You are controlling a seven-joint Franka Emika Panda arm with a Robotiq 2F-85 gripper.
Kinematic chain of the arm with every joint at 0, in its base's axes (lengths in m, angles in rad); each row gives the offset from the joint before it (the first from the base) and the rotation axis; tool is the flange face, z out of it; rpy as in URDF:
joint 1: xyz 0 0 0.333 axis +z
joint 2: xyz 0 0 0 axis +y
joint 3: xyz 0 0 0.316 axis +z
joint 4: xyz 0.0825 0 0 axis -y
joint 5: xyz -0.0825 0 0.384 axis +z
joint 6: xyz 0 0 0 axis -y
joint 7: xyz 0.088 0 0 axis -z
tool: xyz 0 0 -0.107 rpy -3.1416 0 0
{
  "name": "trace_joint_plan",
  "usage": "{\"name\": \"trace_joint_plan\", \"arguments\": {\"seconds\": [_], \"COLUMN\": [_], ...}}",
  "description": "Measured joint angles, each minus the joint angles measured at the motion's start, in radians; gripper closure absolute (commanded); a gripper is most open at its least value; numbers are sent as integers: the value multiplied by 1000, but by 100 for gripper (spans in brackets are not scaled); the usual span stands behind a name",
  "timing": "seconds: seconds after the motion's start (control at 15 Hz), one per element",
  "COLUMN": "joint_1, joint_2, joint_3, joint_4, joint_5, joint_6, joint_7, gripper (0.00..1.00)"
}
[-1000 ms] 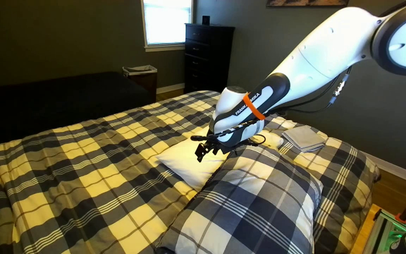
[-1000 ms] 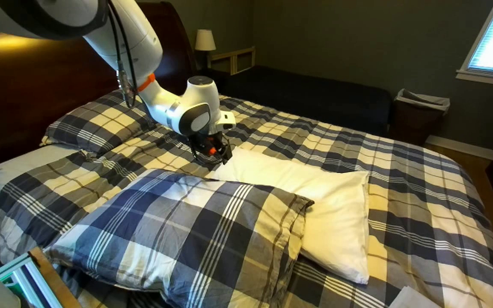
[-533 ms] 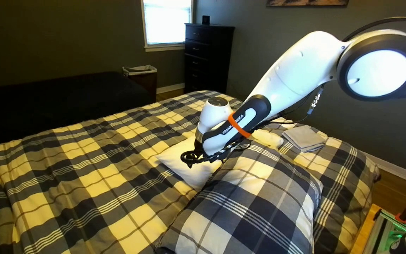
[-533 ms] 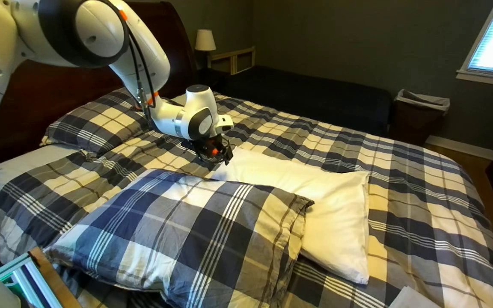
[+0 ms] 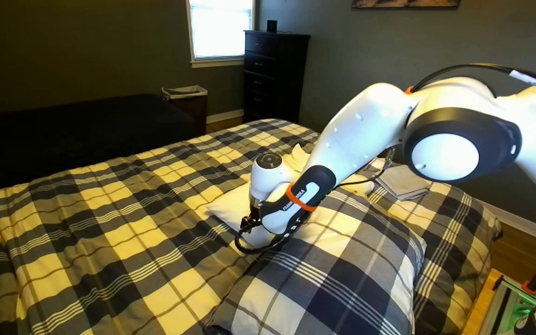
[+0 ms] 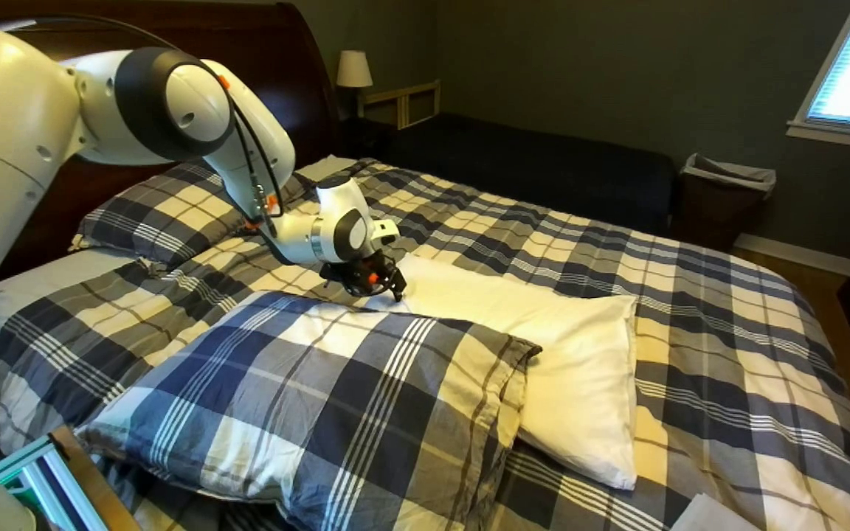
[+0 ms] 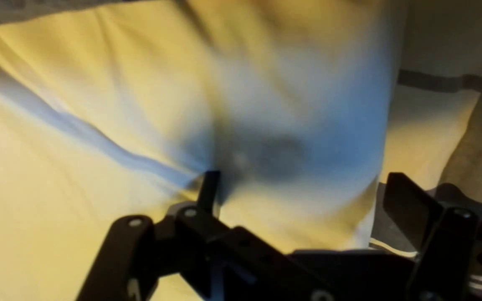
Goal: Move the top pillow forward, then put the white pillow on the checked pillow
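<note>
White pillow [image 6: 572, 346] lies on the plaid bedspread [image 6: 735, 369], just beside the plump plaid pillow [image 6: 307, 398]; in an exterior view the plaid pillow hides part of its near side, and I cannot tell whether the two overlap. The gripper [image 7: 303, 174] is at the end of the white pillow nearer the headboard [image 6: 270, 51], its jaws wide apart with an edge of that pillow between them. In the wrist view a long crease in the white cloth runs to the tip of one of the fingers [image 7: 208, 190], while the other finger stands past the edge, with plaid cloth behind it; part of the white cloth there is blurred. The white arm [image 5: 356, 132] bends down toward the pillow, an orange band [image 5: 300, 201] around one link. A folded grey cloth [image 5: 400, 181] lies on the bedspread near the plaid pillow, well apart from the gripper, and a second plaid pillow [image 6: 174, 210] sits near the headboard. Beyond the bedspread are a low bed [image 6: 543, 158] with a black cover, a lined hamper [image 6: 713, 210] and a tall dark dresser [image 5: 275, 74] near a bright window [image 5: 221, 30]; a lamp [image 6: 353, 70] with a white shade stands just past the headboard
</note>
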Motion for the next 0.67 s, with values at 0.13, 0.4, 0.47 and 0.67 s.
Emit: {"name": "trace_joint_plan", "arguments": {"seconds": [0.13, 0.4, 0.47, 0.67], "joint_1": [29, 39, 32, -24], "joint_2": [48, 89, 88, 73], "joint_3": [-37, -63, -57, 0], "joint_4": [41, 105, 118, 151], "joint_5": [-11, -10, -6, 29], "joint_6": [-8, -63, -84, -140], "joint_7": [33, 81, 88, 91], "gripper": [31, 61, 69, 90]}}
